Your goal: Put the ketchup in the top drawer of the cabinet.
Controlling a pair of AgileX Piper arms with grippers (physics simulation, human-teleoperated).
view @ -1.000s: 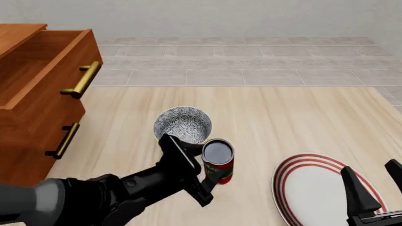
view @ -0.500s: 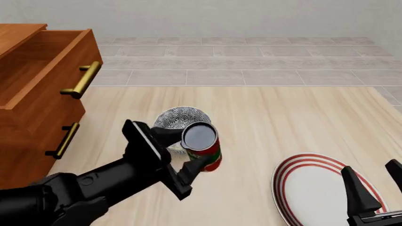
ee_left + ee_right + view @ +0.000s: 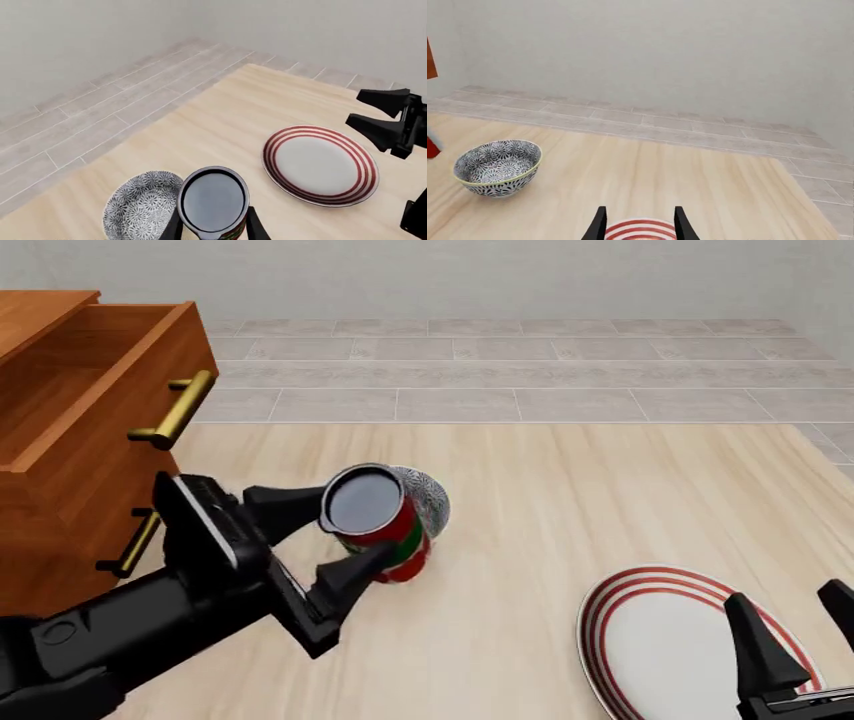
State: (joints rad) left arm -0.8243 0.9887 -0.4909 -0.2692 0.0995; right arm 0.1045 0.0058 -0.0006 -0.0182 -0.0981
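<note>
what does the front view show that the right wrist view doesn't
Only the front view clearly shows the cabinet, its open top drawer, and the left gripper shut on the ketchup, lifted near the drawer. Only the right wrist view shows the whole bowl, unblocked. Both show the striped plate under the open right gripper.

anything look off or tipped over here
Nothing spilled or damaged. The ketchup is tilted, but only because the left pincer holds it in the air. The bowl and plate sit flat on the table, and the top drawer stands open.
</note>
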